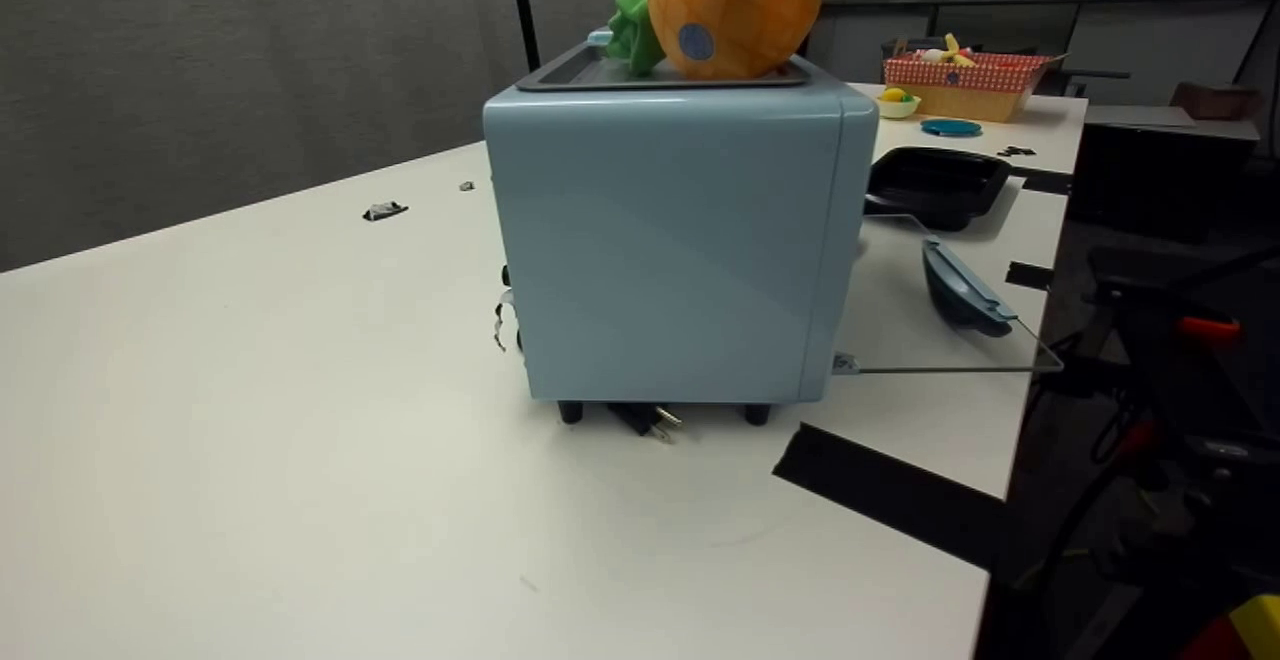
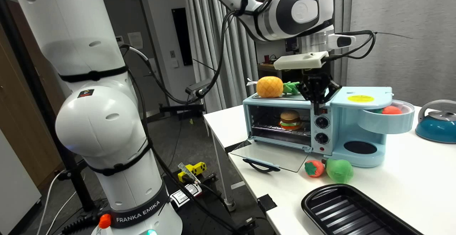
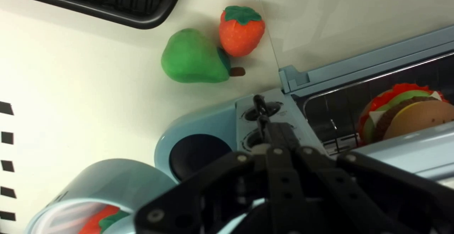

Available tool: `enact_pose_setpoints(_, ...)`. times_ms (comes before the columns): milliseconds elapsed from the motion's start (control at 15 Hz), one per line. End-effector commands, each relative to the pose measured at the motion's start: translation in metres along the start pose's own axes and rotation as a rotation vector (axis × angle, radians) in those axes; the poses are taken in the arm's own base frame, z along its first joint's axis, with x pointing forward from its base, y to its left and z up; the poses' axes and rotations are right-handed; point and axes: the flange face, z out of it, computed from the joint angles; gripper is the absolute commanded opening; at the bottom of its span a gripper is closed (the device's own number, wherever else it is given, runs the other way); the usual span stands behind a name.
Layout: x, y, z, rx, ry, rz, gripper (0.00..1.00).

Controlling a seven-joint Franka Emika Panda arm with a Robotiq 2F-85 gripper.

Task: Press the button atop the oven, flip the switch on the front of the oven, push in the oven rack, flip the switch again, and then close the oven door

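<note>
The light blue oven stands on the white table, its plain side filling an exterior view. Its glass door is lowered flat in front, handle outward. Inside, a wire rack carries a toy burger. My gripper points down at the top of the knob panel, beside a small red switch; contact cannot be made out. In the wrist view the gripper is shut, holding nothing, above the knobs. Which part is the button is unclear; a yellow oval marks the top.
A toy pineapple sits on the oven's top tray. A toy strawberry and green pear lie close to the lowered door. A black tray rests on the table, and a teal kettle stands beyond the fruit-filled pot.
</note>
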Motion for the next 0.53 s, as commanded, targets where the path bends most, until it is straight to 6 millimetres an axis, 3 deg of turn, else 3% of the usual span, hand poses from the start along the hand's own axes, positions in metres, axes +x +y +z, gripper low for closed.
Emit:
enact_pose_setpoints(0,0.0108,0.0058,-0.0034,-0.024,-0.010,0.017,0.00)
enact_pose_setpoints(467,0.0180,0.0093,-0.0042,-0.028,0.012,0.034,0.00)
